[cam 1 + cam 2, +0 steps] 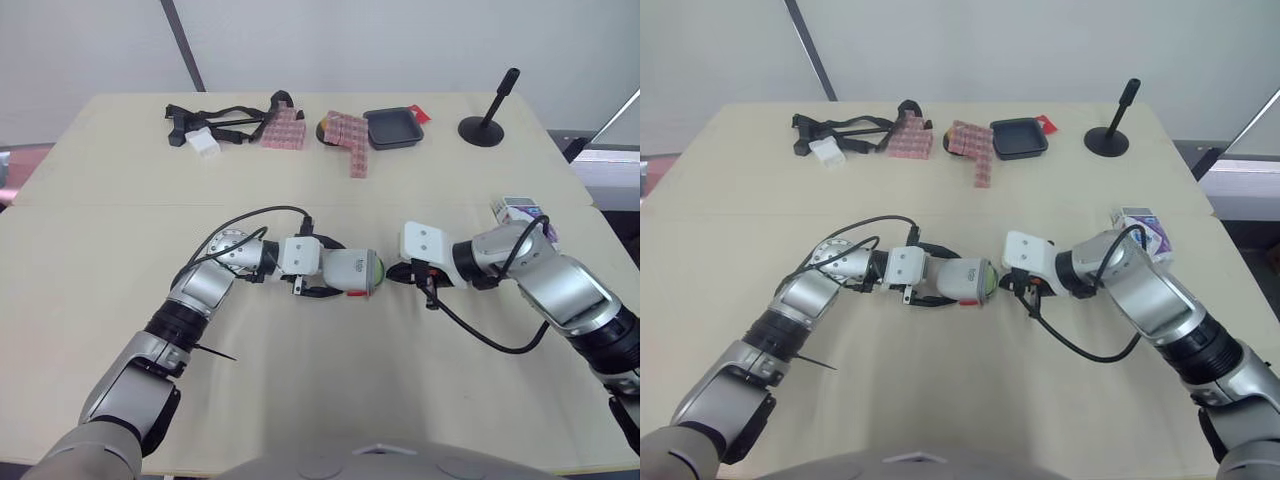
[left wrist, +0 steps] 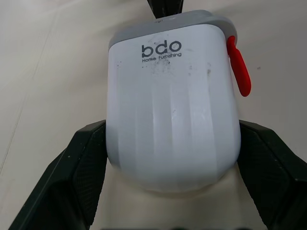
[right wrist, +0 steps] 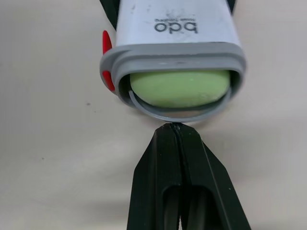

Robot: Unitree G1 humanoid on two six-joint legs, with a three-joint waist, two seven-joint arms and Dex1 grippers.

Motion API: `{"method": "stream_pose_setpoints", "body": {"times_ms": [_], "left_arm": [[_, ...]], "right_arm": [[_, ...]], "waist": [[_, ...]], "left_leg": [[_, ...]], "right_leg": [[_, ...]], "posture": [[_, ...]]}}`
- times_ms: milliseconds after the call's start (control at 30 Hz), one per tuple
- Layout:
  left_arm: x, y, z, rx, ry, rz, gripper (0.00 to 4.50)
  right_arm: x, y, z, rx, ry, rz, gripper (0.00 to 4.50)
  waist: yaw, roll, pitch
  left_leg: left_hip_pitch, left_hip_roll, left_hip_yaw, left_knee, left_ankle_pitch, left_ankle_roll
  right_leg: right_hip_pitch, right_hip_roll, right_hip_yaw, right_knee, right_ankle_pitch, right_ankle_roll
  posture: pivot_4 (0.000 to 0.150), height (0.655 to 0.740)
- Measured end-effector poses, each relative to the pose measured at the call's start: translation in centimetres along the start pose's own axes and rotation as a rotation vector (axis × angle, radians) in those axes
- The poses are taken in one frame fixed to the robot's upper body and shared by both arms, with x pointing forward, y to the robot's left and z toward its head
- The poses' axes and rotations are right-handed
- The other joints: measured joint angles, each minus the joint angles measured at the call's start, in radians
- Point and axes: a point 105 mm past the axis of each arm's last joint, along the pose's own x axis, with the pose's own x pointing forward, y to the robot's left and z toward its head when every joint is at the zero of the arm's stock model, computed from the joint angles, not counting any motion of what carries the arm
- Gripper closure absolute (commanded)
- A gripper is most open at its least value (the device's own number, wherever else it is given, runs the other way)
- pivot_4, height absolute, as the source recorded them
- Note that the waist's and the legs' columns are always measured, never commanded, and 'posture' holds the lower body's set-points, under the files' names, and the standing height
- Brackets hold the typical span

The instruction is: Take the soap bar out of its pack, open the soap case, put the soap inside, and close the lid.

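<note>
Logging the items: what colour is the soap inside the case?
Pale green soap, seen best in the right wrist view, inside the white case.

I see my left gripper (image 1: 956, 283) clamped around the soap case (image 1: 970, 280), its open end facing my right gripper (image 1: 1006, 283). Green soap (image 1: 991, 280) shows just at that gripper's tip. The soap pack (image 1: 1143, 231) lies well to the right of it.
</note>
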Motion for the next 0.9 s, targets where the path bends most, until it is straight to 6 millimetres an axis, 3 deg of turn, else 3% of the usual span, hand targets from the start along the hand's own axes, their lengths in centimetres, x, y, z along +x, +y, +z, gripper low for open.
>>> {"method": "stream_pose_setpoints", "body": {"times_ms": [267,433,467,633,733,833,867,900], "left_arm": [[0.0,0.0,0.0,0.0,0.0,0.002,1.05],[-0.1,0.2,0.1,0.021,-0.006,0.018,1.05],[-0.1,0.3,0.2,0.032,-0.011,0.029,1.05],[-0.6,1.2,0.2,0.058,-0.024,0.107,1.05],[-0.6,1.5,0.6,0.081,-0.039,0.134,1.05],[-0.7,2.0,1.5,0.122,-0.096,0.23,1.05],[-0.8,2.0,1.7,0.132,-0.108,0.246,1.05],[-0.8,2.0,2.0,0.147,-0.121,0.259,1.05]], "right_arm": [[-0.1,-0.3,0.0,-0.018,0.011,-0.011,4.47],[-1.5,-0.5,-0.6,0.103,-0.043,-0.044,4.47],[-2.0,-0.5,-0.9,0.144,-0.05,-0.047,3.95],[-4.7,-0.5,-2.0,0.425,-0.17,-0.08,2.34],[-5.2,-0.2,-2.1,0.546,-0.23,-0.064,1.37],[-5.9,1.7,-2.2,0.884,-0.327,0.066,0.36],[-6.0,2.0,-2.0,0.921,-0.344,0.087,0.05],[-5.9,2.1,-1.9,0.963,-0.365,0.1,0.05]], "waist": [[0.0,0.0,0.0],[0.003,0.0,0.0],[0.005,0.0,0.0],[0.007,0.0,0.0],[0.007,0.0,0.0],[0.015,0.001,0.0],[0.016,0.001,0.0],[0.017,0.001,0.0]], "left_leg": [[0.0,0.0,0.0,0.0,0.0,0.0],[-0.001,0.0,0.0,0.0,0.0,0.0],[-0.001,0.0,0.0,0.0,0.0,0.0],[-0.002,-0.001,0.0,0.001,0.0,0.0],[-0.001,-0.001,0.0,0.001,0.0,0.0],[-0.001,-0.001,0.0,0.001,0.0,0.0],[-0.001,0.0,0.0,0.002,0.0,0.0],[-0.001,0.0,0.0,0.002,0.0,0.0]], "right_leg": [[0.0,0.0,0.0,0.0,0.0,0.0],[0.0,0.0,0.0,0.0,0.0,0.0],[0.0,0.0,0.0,-0.001,0.0,0.0],[0.0,0.001,0.0,-0.001,0.0,0.0],[0.0,0.001,0.0,-0.002,0.0,0.0],[0.0,0.001,0.0,-0.002,0.0,0.0],[0.0,0.001,0.0,-0.002,0.0,0.0],[0.0,0.001,0.0,-0.002,0.0,0.0]], "posture": [[0.15,0.74],[0.15,0.74],[0.15,0.74],[0.15,0.74],[0.15,0.74],[0.15,0.74],[0.15,0.74],[0.15,0.74]]}}
